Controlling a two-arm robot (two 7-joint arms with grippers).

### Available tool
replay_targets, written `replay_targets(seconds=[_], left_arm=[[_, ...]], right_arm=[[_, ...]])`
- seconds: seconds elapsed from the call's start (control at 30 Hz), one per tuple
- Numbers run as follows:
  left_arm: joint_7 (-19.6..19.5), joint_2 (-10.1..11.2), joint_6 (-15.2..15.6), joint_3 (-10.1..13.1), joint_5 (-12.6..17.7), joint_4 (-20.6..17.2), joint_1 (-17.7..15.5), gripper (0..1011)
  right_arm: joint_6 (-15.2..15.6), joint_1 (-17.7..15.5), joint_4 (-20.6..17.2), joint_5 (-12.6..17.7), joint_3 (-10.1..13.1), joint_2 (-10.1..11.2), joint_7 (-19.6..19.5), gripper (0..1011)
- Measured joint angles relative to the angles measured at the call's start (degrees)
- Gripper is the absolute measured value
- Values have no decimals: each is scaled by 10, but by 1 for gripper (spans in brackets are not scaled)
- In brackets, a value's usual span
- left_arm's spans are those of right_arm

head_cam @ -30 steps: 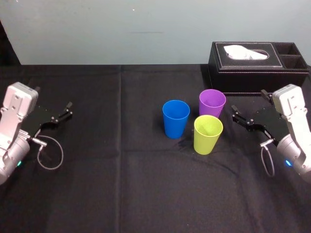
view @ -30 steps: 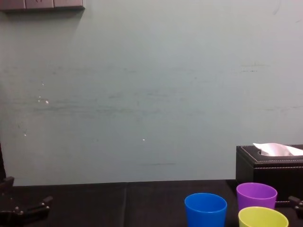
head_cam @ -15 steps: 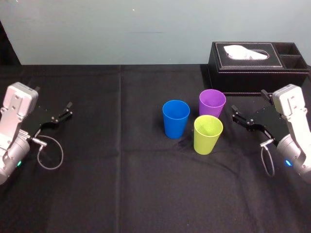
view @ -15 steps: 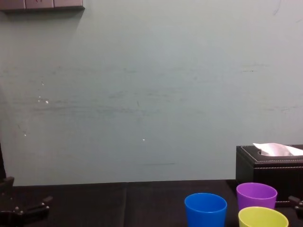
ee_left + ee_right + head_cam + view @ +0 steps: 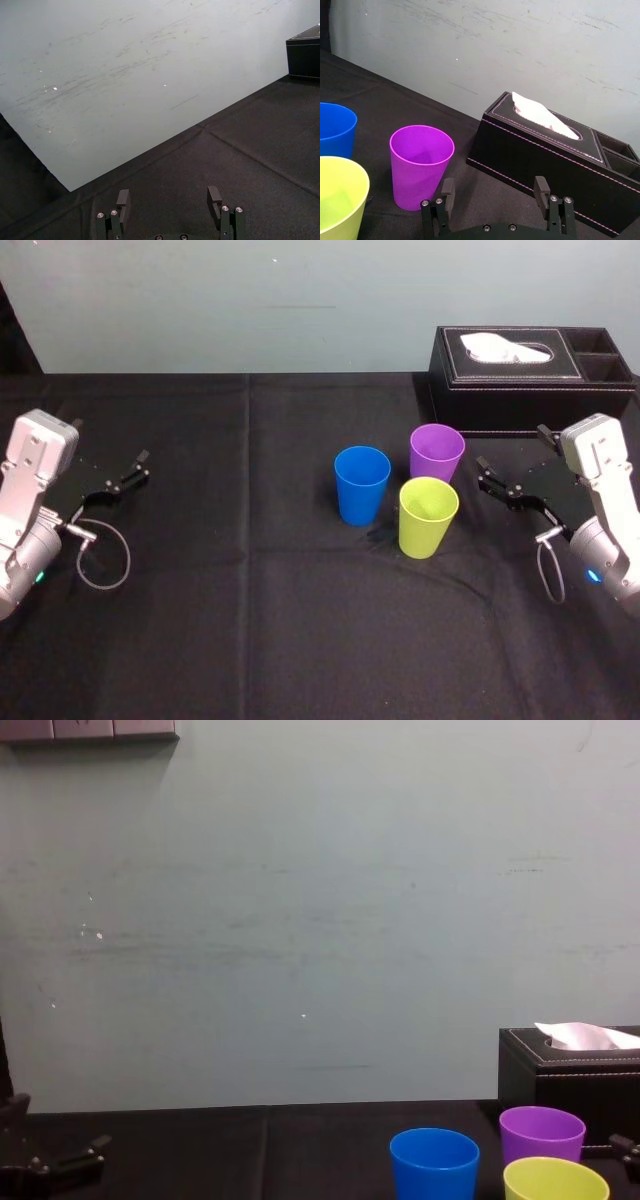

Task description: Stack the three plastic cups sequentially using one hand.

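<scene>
Hands: the right hand sits low by the right edge of the tabletop. It is spread wide with nothing between its jaws and points in toward the cups. The left hand is by the left edge, likewise spread and empty, well apart from everything else.
Change: none that I can see. Over the last second neither hand has budged, and the cups stand just where they stood.
Meaning for the task: to my eye the stacking has not begun. All three cups are separate and upright, mouths up. The right hand is the nearer one, so I would expect it to do the work, starting with a reach for a cup.
Cups: they are clustered a little right of the tabletop's middle. The purple cup is nearest the far edge, just beside the right hand's reach. The yellow-green cup is just in front of it, toward the near edge. The blue cup stands on the side toward the left edge. They are close together, but I cannot tell whether any touch.
Surface: a black cloth covers the tabletop, with a crease running from the far edge toward the near one. A black tissue box stands at the far right corner with a white tissue poking out.
Room: a pale, scuffed wall rises right behind the far edge.
</scene>
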Motion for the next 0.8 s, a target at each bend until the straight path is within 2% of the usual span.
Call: replay_targets(seconds=[0.23,0.47,0.63,0.8], left_arm=[[0,0,0,0,0,0,0,1011],[0,0,0,0,0,0,0,1011],[0,0,0,0,0,0,0,1011],[0,0,0,0,0,0,0,1011]], right_arm=[[0,0,0,0,1,0,0,1003],[-6,-8,-9,14,15,-9,14,1003],[0,-30,-38,39,32,-10,29,1003],[21,-71,-89,62,51,5,43,1003]])
